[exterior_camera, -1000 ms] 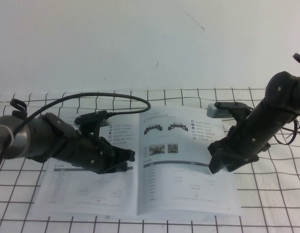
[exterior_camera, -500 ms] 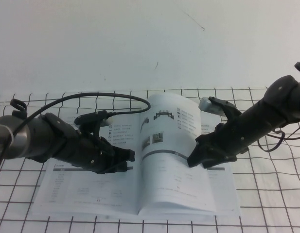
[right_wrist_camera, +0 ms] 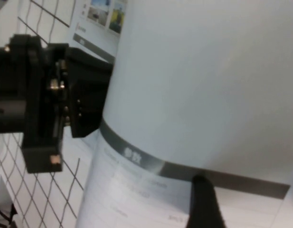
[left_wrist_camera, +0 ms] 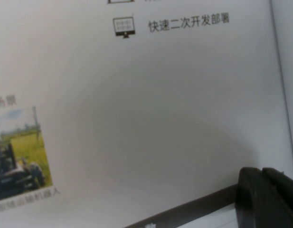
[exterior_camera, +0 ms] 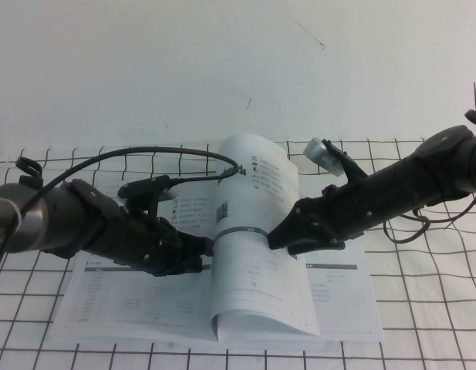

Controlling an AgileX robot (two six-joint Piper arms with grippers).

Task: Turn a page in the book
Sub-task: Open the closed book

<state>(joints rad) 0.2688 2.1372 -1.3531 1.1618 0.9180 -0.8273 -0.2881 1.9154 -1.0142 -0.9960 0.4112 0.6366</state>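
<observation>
In the high view, the book (exterior_camera: 145, 297) lies open on the gridded tabletop (exterior_camera: 423, 324). The page (exterior_camera: 257, 254) stands up in a curve over the spine, about halfway in its turn. The right gripper (exterior_camera: 278, 235) touches the outer edge of the page at the grey bar; I cannot tell if it pinches the leaf or only pushes it. The left gripper (exterior_camera: 200, 254) rests on the left-hand page just beside the spine, and I cannot tell its state either.

In the left wrist view, two dark fingertips show low over printed paper, so the book seems pressed down there.

In the right wrist view, a dark fingertip (right_wrist_camera: 203, 202) lies against the curved page at the grey bar, and the left arm (right_wrist_camera: 46, 99) is near behind it.

My judgement of the risks: the glossy leaf may slip away and fall back to the right. If the right arm travels further left, it may pinch the page against the left gripper and crease it.
</observation>
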